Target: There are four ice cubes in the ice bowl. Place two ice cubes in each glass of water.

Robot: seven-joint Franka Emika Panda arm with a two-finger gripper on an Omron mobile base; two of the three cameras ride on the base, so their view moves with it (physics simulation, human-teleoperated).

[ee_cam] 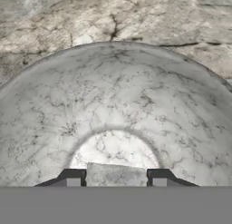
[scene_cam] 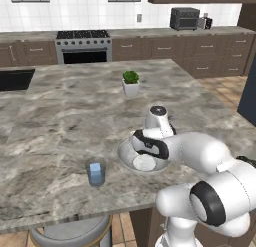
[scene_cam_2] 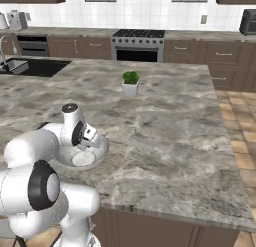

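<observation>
I stand at a grey-veined marble island (scene_cam: 75,106) with a black sink (scene_cam: 15,79) far left, a steel range (scene_cam: 83,47) against the white-tiled back wall, and dark wood cabinets (scene_cam: 210,53) running right. From left to right on the counter sit a glass of water (scene_cam: 96,172) near the front edge, the ice bowl (scene_cam: 131,163) just beside it, and a small potted plant (scene_cam: 131,83) further back. My claw (ee_cam: 116,177) is down inside the bowl, its fingers clamped on a pale ice cube (ee_cam: 116,175) above the bowl's flat bottom, the cube's long axis running straight across from one fingertip to the other.
</observation>
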